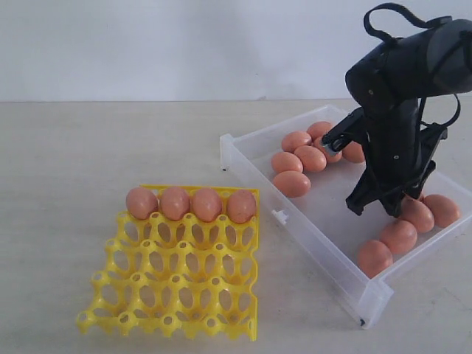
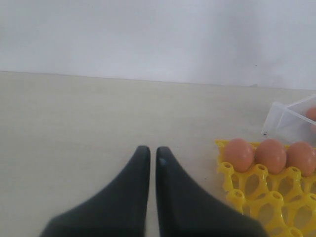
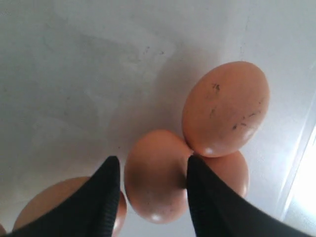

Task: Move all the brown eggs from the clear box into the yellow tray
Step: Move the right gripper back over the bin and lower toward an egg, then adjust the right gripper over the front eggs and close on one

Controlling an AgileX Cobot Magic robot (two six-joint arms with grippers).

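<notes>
Right gripper is down inside the clear box, fingers set about an egg's width apart and not yet closed on one brown egg. They aren't pressing the shell on each side, so I don't call that a grip yet, with the egg low on the box floor. Left gripper hangs over bare table beside the yellow tray, fingers drawn nearly together with nothing between them. Four eggs fill the tray's far row, the other cups are open, and more brown eggs lie in the box.

Now the worry: a speckled neighbour leans right against my egg, just where one finger sits. Lift crooked and I could roll it, or knock shell on shell. Squeeze too hard and this one may crack; squeeze too little and a smooth oval could slide out on the way over the box wall.

Writing? None I can read, no brand or label, only dark flecks on that neighbour's shell
</notes>
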